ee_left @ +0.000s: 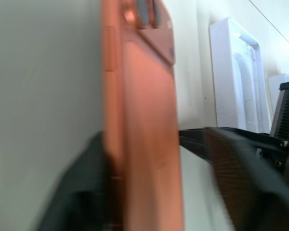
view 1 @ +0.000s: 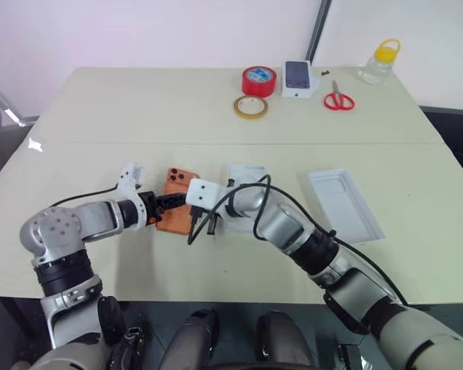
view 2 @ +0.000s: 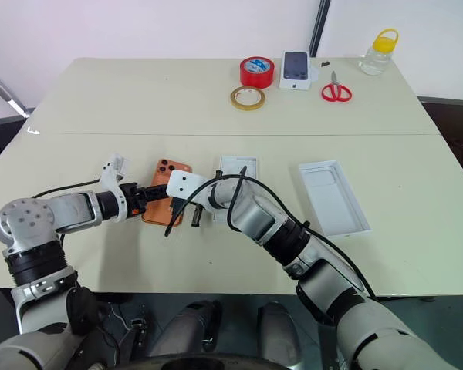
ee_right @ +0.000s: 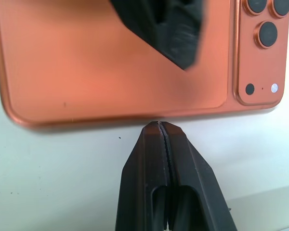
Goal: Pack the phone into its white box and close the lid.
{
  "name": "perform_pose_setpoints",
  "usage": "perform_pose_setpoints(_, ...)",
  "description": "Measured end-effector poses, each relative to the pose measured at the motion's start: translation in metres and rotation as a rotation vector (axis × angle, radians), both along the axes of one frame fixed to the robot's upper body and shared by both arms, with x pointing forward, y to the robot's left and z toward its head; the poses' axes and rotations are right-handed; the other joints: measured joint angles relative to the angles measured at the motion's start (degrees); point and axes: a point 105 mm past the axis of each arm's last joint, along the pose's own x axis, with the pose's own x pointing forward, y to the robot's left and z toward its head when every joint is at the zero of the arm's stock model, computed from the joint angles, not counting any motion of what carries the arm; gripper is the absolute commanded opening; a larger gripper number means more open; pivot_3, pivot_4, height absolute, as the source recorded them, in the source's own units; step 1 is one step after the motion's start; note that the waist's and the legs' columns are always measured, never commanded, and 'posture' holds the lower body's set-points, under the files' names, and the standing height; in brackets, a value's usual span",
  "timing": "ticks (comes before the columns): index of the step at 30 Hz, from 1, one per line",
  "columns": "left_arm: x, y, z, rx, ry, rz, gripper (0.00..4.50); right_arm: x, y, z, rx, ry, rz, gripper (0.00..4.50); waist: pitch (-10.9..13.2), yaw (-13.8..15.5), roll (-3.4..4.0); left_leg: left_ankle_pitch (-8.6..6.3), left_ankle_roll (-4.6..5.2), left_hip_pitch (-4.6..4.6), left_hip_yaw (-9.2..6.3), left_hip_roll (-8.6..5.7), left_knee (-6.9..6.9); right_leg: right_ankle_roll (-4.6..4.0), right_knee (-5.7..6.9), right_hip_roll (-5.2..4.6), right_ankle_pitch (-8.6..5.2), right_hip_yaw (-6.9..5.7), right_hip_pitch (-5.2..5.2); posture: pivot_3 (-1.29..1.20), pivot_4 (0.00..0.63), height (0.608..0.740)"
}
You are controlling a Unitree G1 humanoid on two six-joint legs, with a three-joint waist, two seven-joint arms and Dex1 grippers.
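Note:
The copper-orange phone [view 1: 182, 185] lies on the table, lens cluster at its far end. My left gripper [view 1: 162, 206] straddles its left long side. One finger [ee_left: 74, 197] is against the phone [ee_left: 149, 120], the other [ee_left: 241, 183] stands a little off its back, so the jaws are open. My right gripper [ee_right: 160, 126] is shut, tips touching the phone's [ee_right: 111, 62] right long edge. The shallow white box [view 1: 245, 173] sits just right of the phone, partly behind my right arm. The tall-walled lid lies farther right.
At the table's far side stand a red tape roll [view 1: 259, 80], a yellowish tape ring [view 1: 250, 107], a small white box printed with a dark phone [view 1: 298, 79], red scissors [view 1: 339, 100] and a yellow-capped jar [view 1: 380, 62]. Black cables loop off my right wrist.

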Motion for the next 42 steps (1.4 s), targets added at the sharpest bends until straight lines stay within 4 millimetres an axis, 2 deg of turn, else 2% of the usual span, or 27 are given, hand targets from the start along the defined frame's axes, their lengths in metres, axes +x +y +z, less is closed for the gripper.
perform_pose_setpoints(10,-0.002,-0.003,-0.002,-0.099,0.015,0.047,1.92,-0.001,-0.015,0.002,0.003,0.009,-0.031,0.00,0.0,0.0,-0.02,0.00,0.00,-0.03,0.01,0.00,0.01,0.00,0.00,0.00,0.00,0.01,-0.01,0.00,0.150,0.740)
perform_pose_setpoints(13,-0.004,-0.003,-0.003,-0.115,0.019,0.053,1.05,-0.001,-0.022,0.004,0.003,0.012,-0.045,0.00,0.0,0.0,-0.02,0.00,0.00,-0.03,0.02,0.00,0.00,0.00,0.01,0.00,0.00,0.02,0.00,0.00,0.150,0.740)
perform_pose_setpoints(15,-0.006,-0.004,-0.002,-0.137,0.015,0.049,0.17,-0.001,-0.024,0.006,0.006,0.007,-0.049,0.00,0.0,0.0,-0.03,0.00,0.00,-0.04,0.02,0.00,0.00,0.00,0.01,0.00,0.00,0.03,-0.01,0.00,0.150,0.740)
perform_pose_setpoints(16,-0.006,-0.007,0.002,-0.161,0.000,0.037,0.03,-0.001,-0.026,0.008,0.005,0.004,-0.053,0.00,0.0,0.1,-0.04,0.00,0.00,-0.04,0.02,0.00,0.01,0.00,0.01,0.00,0.00,0.03,-0.01,0.00,0.150,0.740)
perform_pose_setpoints(24,-0.009,-0.006,0.000,-0.184,0.017,0.072,0.03,0.000,-0.041,0.027,0.030,-0.039,-0.067,0.00,0.0,0.2,-0.07,0.00,0.00,-0.11,0.10,0.00,0.00,0.01,0.06,0.00,0.00,0.13,0.00,0.00,0.150,0.740)
perform_pose_setpoints(28,-0.002,-0.005,0.016,-0.270,-0.041,0.127,0.03,-0.005,-0.061,0.047,0.071,-0.068,-0.053,0.00,0.1,0.4,-0.21,0.00,0.00,-0.36,0.11,0.00,0.12,0.01,0.06,-0.01,0.00,0.13,-0.12,0.00,0.150,0.740)
perform_pose_setpoints(31,0.010,-0.028,0.036,-0.337,-0.077,0.109,0.03,-0.007,-0.088,0.057,0.100,-0.057,-0.066,0.00,0.1,0.8,-0.27,0.00,0.00,-0.53,0.13,-0.01,0.19,0.02,0.08,-0.03,0.00,0.12,-0.22,0.00,0.150,0.740)
perform_pose_setpoints(34,0.017,-0.052,0.046,-0.354,-0.075,0.068,0.03,0.002,-0.122,0.070,0.091,-0.106,-0.137,0.00,0.1,1.3,-0.29,-0.02,0.03,-0.57,0.22,-0.03,0.23,0.02,0.03,-0.07,0.00,0.14,-0.24,0.00,0.150,0.740)
perform_pose_setpoints(38,0.015,-0.087,0.043,-0.374,-0.023,-0.013,0.03,0.014,-0.164,0.067,0.046,-0.119,-0.253,0.00,0.1,1.4,-0.29,-0.01,0.04,-0.58,0.27,-0.02,0.19,0.02,0.04,-0.07,0.00,0.18,-0.30,0.00,0.150,0.740)
perform_pose_setpoints(42,0.012,-0.114,0.037,-0.373,0.020,-0.069,0.03,0.015,-0.183,0.062,0.029,-0.114,-0.307,0.00,0.1,1.2,-0.30,-0.01,0.04,-0.58,0.42,0.01,0.19,0.02,0.12,-0.06,0.00,0.30,-0.38,0.00,0.150,0.740)
